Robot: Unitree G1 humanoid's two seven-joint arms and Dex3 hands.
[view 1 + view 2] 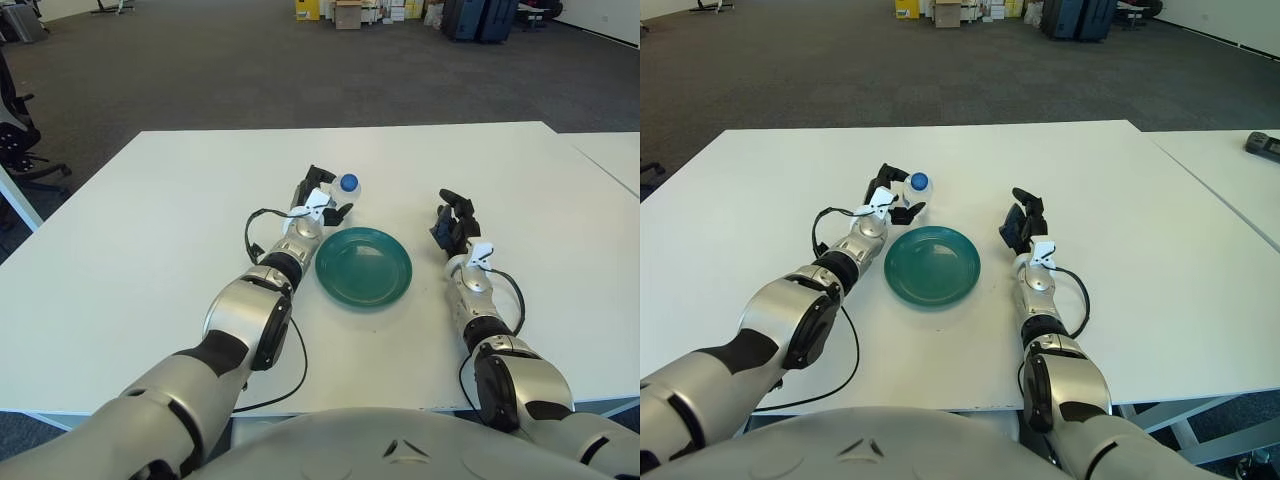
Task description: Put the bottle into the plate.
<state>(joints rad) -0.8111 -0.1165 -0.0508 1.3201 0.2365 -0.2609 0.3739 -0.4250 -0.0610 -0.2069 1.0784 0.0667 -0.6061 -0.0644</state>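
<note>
Holding the bottle point(344, 187) in my left hand point(322, 199), I have it tipped so the blue cap point(348, 183) faces back toward the camera, and it sits just beyond the far-left rim of the green plate point(363, 266), not yet over the dish. My fingers point(341, 211) are wrapped around its clear body from the left and beneath, gripping it; whether its base is clear of the white surface point(150, 230) I cannot tell from either eye. I judge it a small plastic water bottle: light, smooth-walled and likely slippery, with thin sides that would give if I squeeze hard, so a firm but moderate hold around the mid-body looks right, away from the cap and neck. I cannot see how much liquid is inside, so I allow for weight shifting as it tilts. A round body will want to roll once laid down, and the plate is shallow with a low rim, so I would rather set it near the middle of the dish than near the edge. My right hand point(1020, 226) shows to the right of the plate, well apart from the bottle, fingers loosely spread and holding nothing. The plate itself lies bare, with nothing in it.
</note>
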